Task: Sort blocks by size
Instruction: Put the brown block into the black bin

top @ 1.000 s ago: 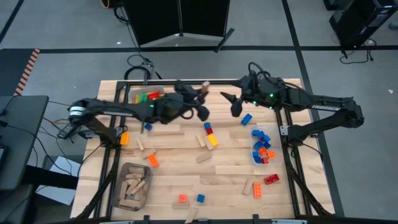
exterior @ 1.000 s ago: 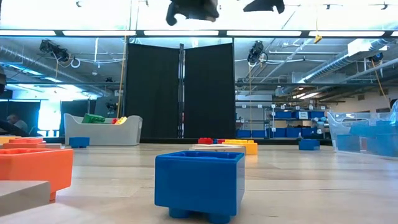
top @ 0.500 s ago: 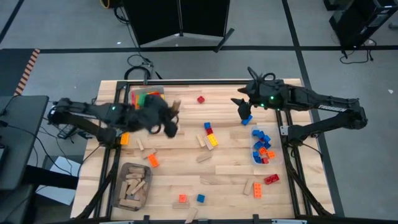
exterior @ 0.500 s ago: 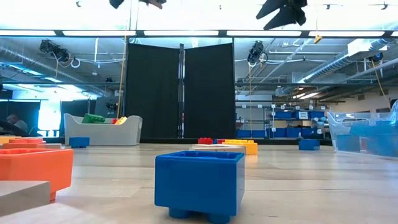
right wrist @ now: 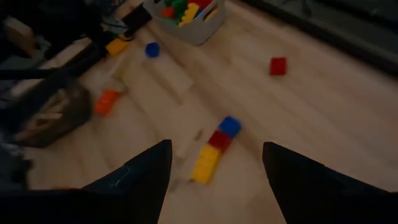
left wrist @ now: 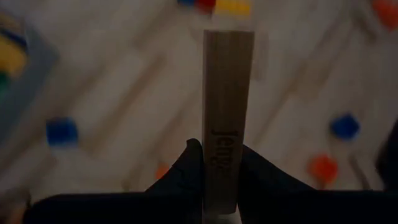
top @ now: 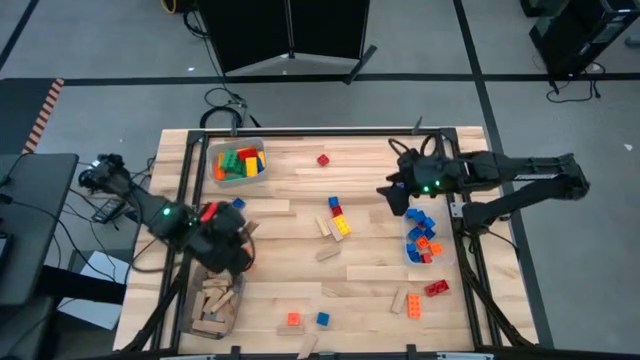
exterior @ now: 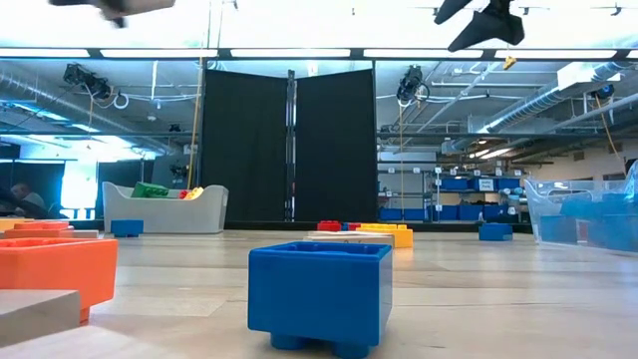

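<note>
A tan wooden piece (left wrist: 228, 118) stands clamped between the two dark fingers (left wrist: 186, 171) of the left gripper (top: 237, 250), its printed face toward the wrist camera. This gripper hangs near the worktop's left edge, just above the grey bin (top: 212, 300) at the front-left corner, which is filled with more wooden pieces (top: 215, 303).

The other blocks lie scattered over the worktop (top: 300, 270). A blue-red-yellow row of bricks (top: 338, 215) sits near the middle, with a single red brick (top: 323, 159) toward the back edge and a small blue one (top: 238, 203) toward the left. An orange brick (top: 294, 319) and a blue brick (top: 322, 319) lie near the front edge; the low view shows that blue brick (exterior: 319, 295) close up. A long red brick (top: 436, 288) and an orange one (top: 412, 305) lie toward the front-right corner. A white bin (top: 239, 163) at the back-left holds green, yellow and red bricks, and a clear bin (top: 424, 237) along the right edge holds mostly blue ones.

The right gripper (top: 393, 193) hovers beside the clear bin's back end, its fingers (right wrist: 140, 174) spread apart and holding nothing.
</note>
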Action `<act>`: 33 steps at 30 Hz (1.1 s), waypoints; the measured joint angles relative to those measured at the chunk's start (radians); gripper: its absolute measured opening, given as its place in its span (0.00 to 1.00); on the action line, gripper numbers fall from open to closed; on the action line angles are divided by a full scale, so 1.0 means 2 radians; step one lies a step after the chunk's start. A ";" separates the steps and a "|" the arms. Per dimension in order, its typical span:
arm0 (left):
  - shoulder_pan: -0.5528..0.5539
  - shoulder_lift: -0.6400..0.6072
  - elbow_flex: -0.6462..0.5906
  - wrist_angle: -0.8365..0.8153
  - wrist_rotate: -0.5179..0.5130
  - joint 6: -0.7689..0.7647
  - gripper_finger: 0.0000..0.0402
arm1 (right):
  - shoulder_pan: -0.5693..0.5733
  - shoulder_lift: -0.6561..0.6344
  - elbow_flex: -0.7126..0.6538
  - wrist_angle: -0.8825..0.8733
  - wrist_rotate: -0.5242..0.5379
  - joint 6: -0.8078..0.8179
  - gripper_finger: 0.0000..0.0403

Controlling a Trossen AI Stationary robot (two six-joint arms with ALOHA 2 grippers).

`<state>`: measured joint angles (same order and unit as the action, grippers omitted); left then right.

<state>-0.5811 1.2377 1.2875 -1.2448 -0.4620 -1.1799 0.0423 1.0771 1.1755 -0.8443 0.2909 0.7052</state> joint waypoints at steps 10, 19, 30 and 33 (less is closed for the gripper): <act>-0.129 0.017 -0.051 -0.013 0.130 -0.199 0.16 | 0.100 0.000 0.000 -0.015 0.055 0.104 0.65; -0.193 0.066 -0.115 0.075 0.205 -0.270 0.17 | 0.154 0.029 0.000 -0.024 0.085 0.154 0.64; -0.212 0.095 -0.140 0.146 0.208 -0.291 0.27 | 0.167 0.086 0.000 -0.024 0.090 0.178 0.63; -0.217 0.098 -0.140 0.149 0.205 -0.296 0.28 | 0.174 0.095 0.000 -0.024 0.090 0.185 0.63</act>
<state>-1.0145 1.4334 1.0080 -0.9474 -0.0517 -1.7728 0.3901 1.2665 1.1748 -0.8921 0.4709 1.0754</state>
